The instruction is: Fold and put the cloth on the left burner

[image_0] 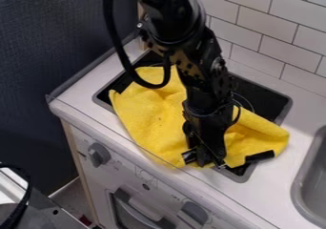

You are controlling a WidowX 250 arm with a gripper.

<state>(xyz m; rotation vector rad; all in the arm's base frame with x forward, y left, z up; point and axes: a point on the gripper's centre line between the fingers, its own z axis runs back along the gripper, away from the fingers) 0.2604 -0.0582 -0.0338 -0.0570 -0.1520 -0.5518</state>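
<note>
Standing nearest, the toy stove's pale front point(117, 162) carried 2 grey knobs, a left knob point(98, 154) and a right knob point(195, 213), with the oven door handle point(137, 207) between them. A cut-off metal-and-white object point(38, 202) sat at the lower left, a black cable crossing it.

Above the front ran the white countertop point(79, 99). The gripper point(224, 157) hung low at the cloth's near side, its fingers spread apart, 1 to either side, with nothing clearly pinched between them. Under and around it, the yellow cloth point(149, 111) lay rumpled and loosely spread over the recessed black cooktop point(270, 98), its near edge past the cooktop's rim. Part of a wire burner ring point(242, 99) showed beyond the cloth. The grey sink point(312, 180) was at the right.

The black arm point(172, 23) slanted down from the top edge, a cable looping beside it. Farther back stood the white tile backsplash point(274, 46).
</note>
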